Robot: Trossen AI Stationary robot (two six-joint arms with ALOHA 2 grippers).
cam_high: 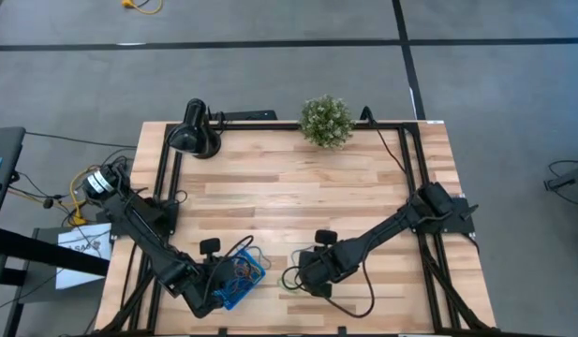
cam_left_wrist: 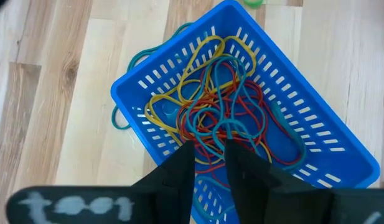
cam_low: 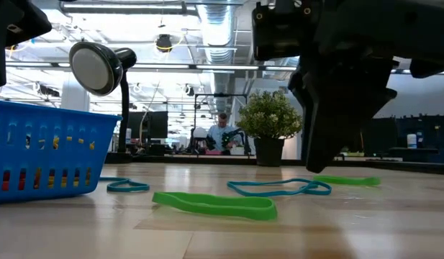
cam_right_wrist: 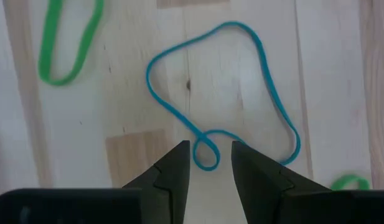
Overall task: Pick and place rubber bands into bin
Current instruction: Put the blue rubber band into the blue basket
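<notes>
Right hand (cam_right_wrist: pixel 207 163) open, holding nothing, fingers straddling the small twisted loop of a blue rubber band (cam_right_wrist: pixel 224 99) lying flat on the worktop (cam_high: pixel 298 187). Risk: the thin band may slip out from under the closing tips, or only the loop catches and the rest drags. Left hand (cam_left_wrist: pixel 209 163) hovers narrowly parted and empty over the blue bin (cam_left_wrist: pixel 341 134) of tangled bands (cam_left_wrist: pixel 220 112), so a carry toward it could crowd that arm. Green bands (cam_right_wrist: pixel 66 43) lie beside; open wood beyond.

Bright even overhead light; ceiling glare in low view; near claw (cam_low: pixel 337 108) dark, blurred; soft shadows.
</notes>
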